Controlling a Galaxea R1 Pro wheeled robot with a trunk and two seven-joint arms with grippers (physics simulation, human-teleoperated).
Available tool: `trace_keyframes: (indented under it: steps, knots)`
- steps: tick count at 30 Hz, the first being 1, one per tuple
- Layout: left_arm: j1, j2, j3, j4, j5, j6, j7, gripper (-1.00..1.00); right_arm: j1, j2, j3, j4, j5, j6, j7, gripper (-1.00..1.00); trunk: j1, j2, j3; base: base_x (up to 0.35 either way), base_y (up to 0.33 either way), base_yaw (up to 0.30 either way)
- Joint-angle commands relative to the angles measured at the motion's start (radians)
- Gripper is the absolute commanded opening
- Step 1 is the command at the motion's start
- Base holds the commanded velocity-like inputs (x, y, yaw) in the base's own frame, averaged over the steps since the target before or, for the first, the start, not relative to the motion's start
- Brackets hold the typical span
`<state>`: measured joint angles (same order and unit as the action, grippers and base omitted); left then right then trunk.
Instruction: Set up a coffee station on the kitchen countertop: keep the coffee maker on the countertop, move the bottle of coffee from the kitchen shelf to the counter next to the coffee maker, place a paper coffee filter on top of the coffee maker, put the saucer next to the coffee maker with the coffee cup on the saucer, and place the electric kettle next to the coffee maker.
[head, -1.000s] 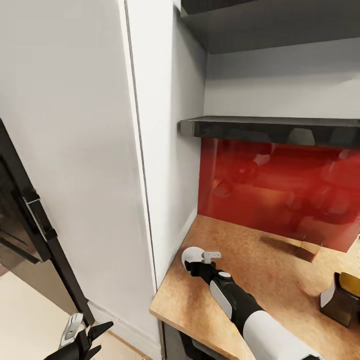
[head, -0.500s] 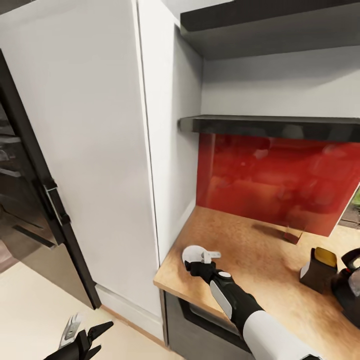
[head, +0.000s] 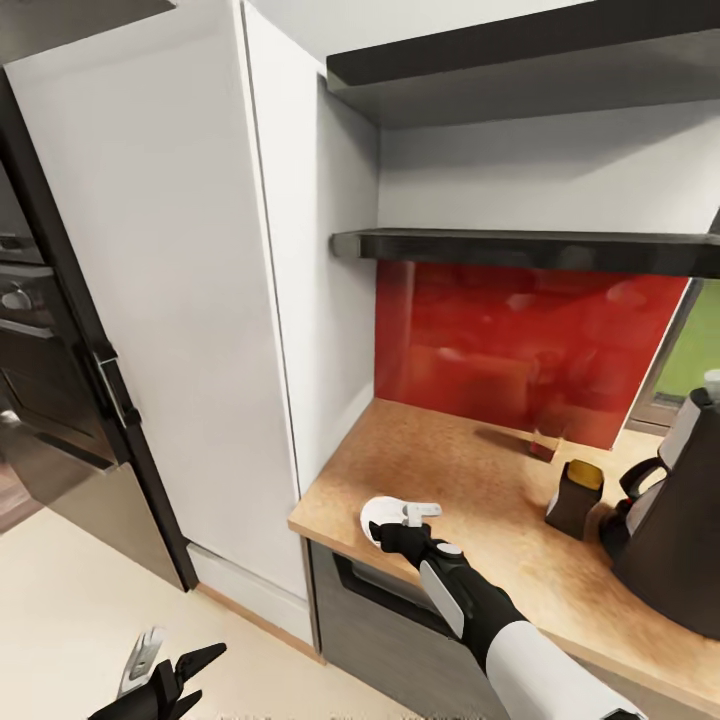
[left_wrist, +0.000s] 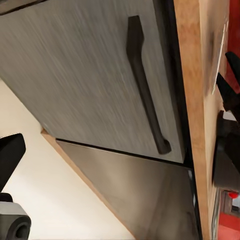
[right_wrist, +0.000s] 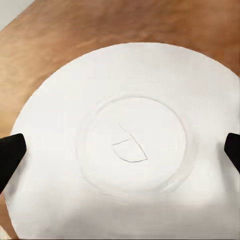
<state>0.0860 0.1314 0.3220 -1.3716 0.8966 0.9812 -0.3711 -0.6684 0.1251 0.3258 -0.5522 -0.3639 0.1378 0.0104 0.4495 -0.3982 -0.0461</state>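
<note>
Right tool: spread wide over the saucer, fingertips either side, gripping it.
Left tool: lower left, parted, empty.
Saucer place: over tabletop front corner, centre frame.
Coffee maker: right edge.

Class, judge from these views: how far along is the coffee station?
Done: the coffee maker stands on the countertop with the bottle beside it. In hand: the right gripper holds the saucer, fingers spread, near the counter's left end, far from the maker. Left: saucer beside the maker, then the cup. Filter and kettle cannot be judged here.
</note>
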Motion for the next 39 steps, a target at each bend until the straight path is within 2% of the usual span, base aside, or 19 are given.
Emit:
trace_keyframes:
  steps: [1,7,14,17,22,26,29,33,36,39]
  knots:
    - [0.000,0.000,0.002,-0.001,-0.005,0.004,-0.006,1.00,0.000,-0.001,0.001,0.015,-0.003,0.003,-0.001,1.00,0.000,-0.002,-0.002,-0.164,-0.236,0.000]
    - [-0.001,0.000,0.002,0.000,-0.005,0.003,-0.006,1.00,0.000,-0.001,0.001,0.014,-0.003,0.003,-0.002,1.00,0.000,-0.002,-0.002,-0.144,-0.217,0.000]
    - [-0.003,-0.001,-0.002,-0.003,-0.004,0.002,-0.020,1.00,0.000,0.001,-0.003,-0.008,-0.004,0.005,-0.003,1.00,0.000,-0.002,-0.002,-0.028,-0.041,0.000]
    - [-0.007,0.001,0.000,-0.006,-0.004,0.002,-0.065,1.00,0.000,0.002,-0.004,-0.076,-0.003,0.008,-0.004,1.00,0.000,-0.002,-0.002,-0.003,-0.005,0.000]
    - [-0.013,0.011,0.003,-0.010,-0.005,0.003,-0.216,1.00,0.000,0.003,-0.005,-0.254,-0.002,0.025,-0.009,1.00,0.000,-0.002,-0.002,-0.001,-0.001,0.000]
    - [-0.015,0.017,0.004,-0.011,-0.005,0.005,-0.273,1.00,0.000,0.003,-0.005,-0.350,-0.003,0.081,-0.012,1.00,0.000,-0.002,-0.002,0.000,0.000,0.000]
    - [-0.017,0.029,0.004,-0.012,-0.002,0.010,-0.289,1.00,0.000,0.004,-0.005,-0.421,-0.003,0.144,-0.013,1.00,0.000,-0.002,-0.002,0.000,0.000,0.000]
    - [-0.027,0.061,0.005,-0.024,0.005,0.017,-0.302,1.00,0.000,0.005,-0.005,-0.515,-0.004,0.201,-0.014,1.00,0.000,-0.002,-0.002,0.000,0.000,0.000]
    - [-0.043,0.092,0.005,-0.034,0.008,0.023,-0.322,1.00,0.000,0.005,-0.007,-0.566,-0.006,0.249,-0.015,1.00,0.000,-0.002,-0.002,0.000,0.000,0.000]
    - [-0.062,0.110,0.005,-0.035,0.010,0.031,-0.332,1.00,0.000,0.002,-0.013,-0.582,-0.009,0.311,-0.012,1.00,0.000,-0.002,-0.002,0.000,0.000,0.000]
